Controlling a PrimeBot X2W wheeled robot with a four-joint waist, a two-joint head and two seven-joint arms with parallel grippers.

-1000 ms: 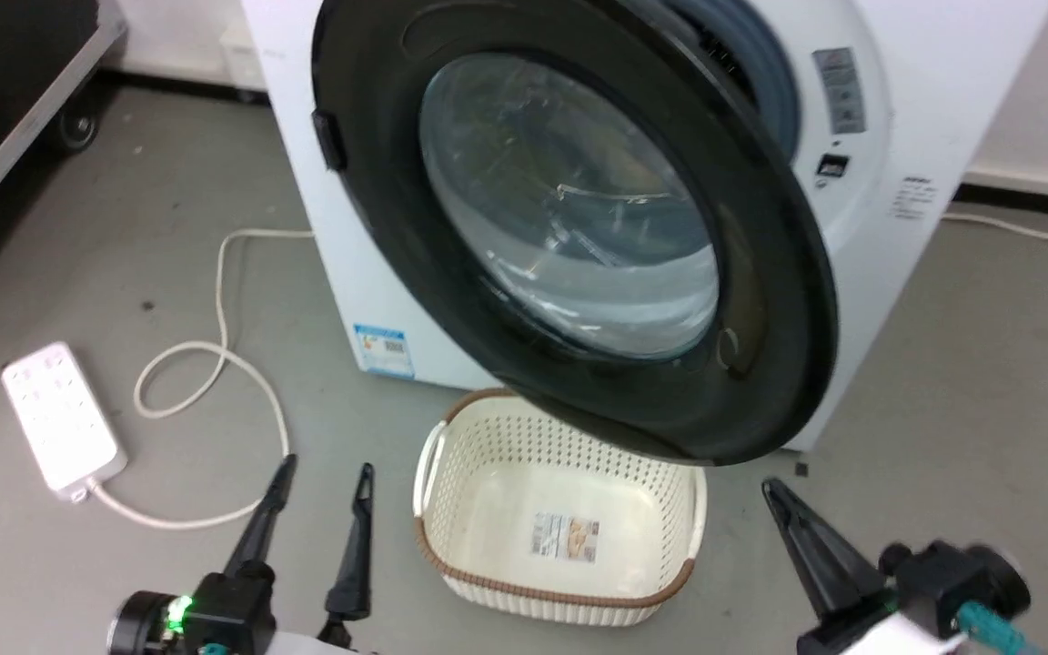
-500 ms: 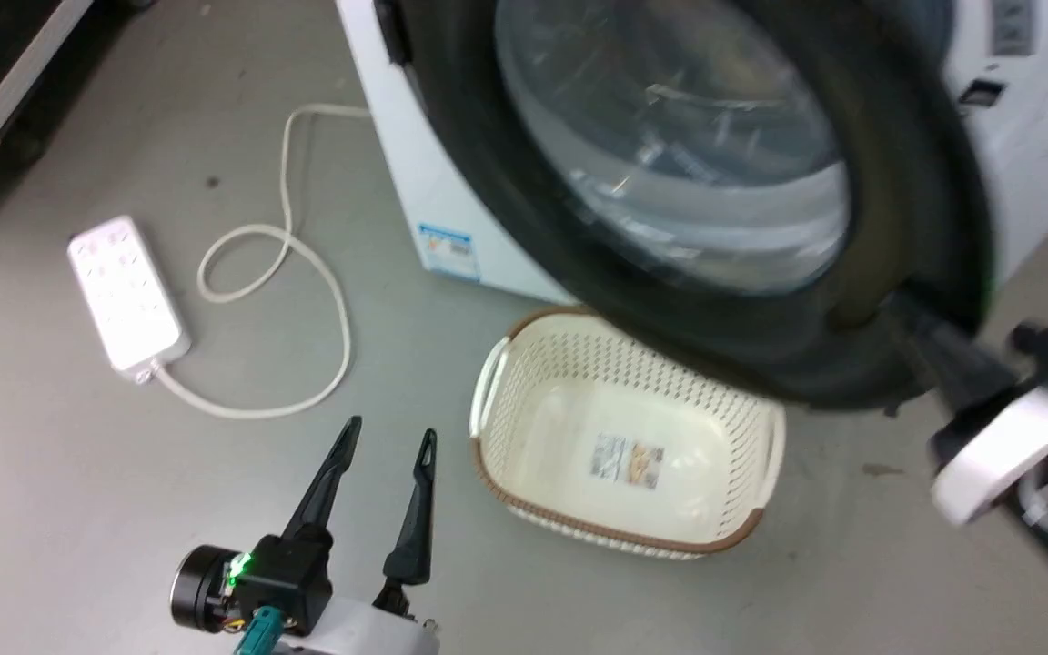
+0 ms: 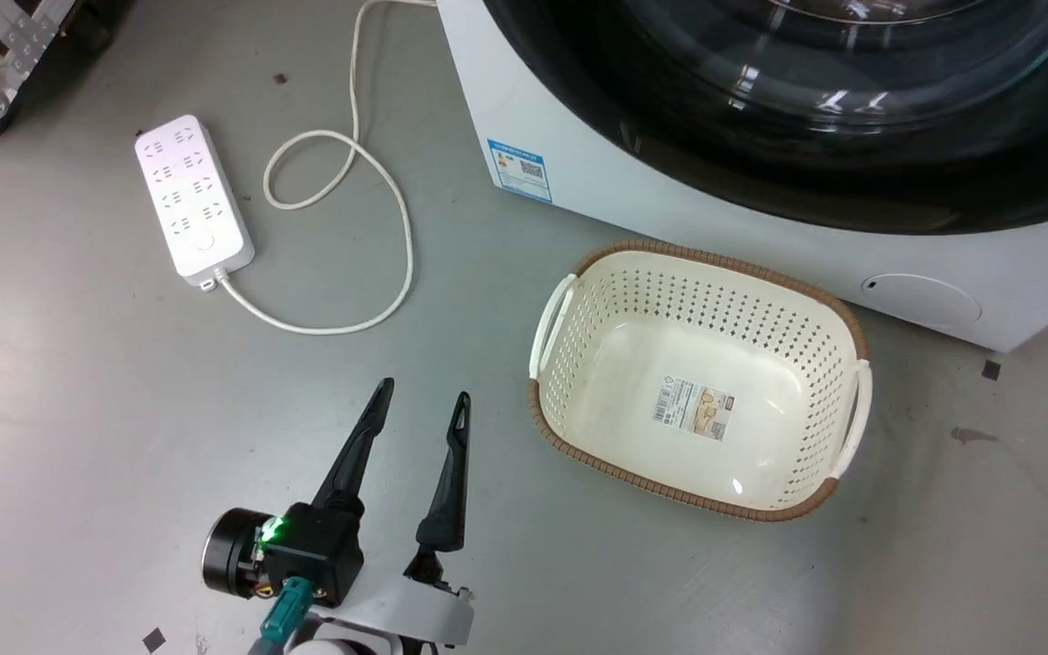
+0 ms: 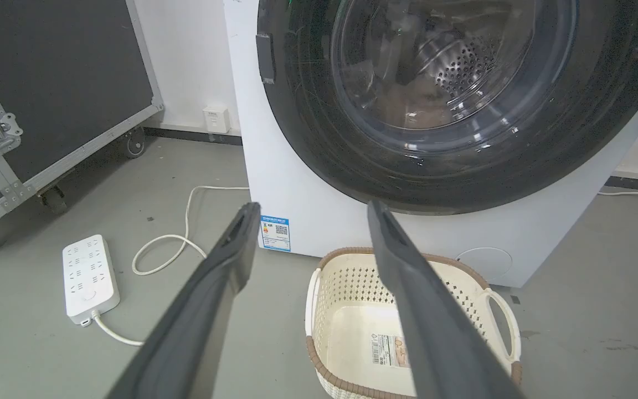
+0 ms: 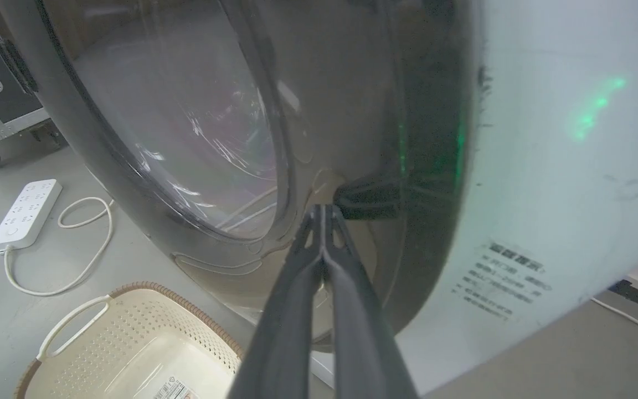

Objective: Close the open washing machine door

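Observation:
The glossy black washing machine door [image 3: 806, 182] lies against the white washing machine [image 3: 597, 196], with no gap visible at its lower rim. In the right wrist view my right gripper [image 5: 323, 209] is shut on nothing, its tips touching the door [image 5: 230, 127] on the dark rim beside the glass bowl, near where the door's edge meets the machine's white front [image 5: 546, 166]. My left gripper [image 3: 422, 396] is open and empty over the floor, left of the basket. In its own view the left gripper [image 4: 313, 208] points at the door [image 4: 308, 138] from some way off.
A cream perforated basket [image 3: 724, 264] stands on the floor right below the door, empty apart from a label. A white power strip [image 3: 192, 196] and its looped cord [image 3: 397, 236] lie to the left. A black wheeled case [image 4: 47, 83] stands further left.
The door has swung from partly open to flat against the machine. My right gripper moved to the door's rim and left the head view. The head camera has tilted down and shifted.

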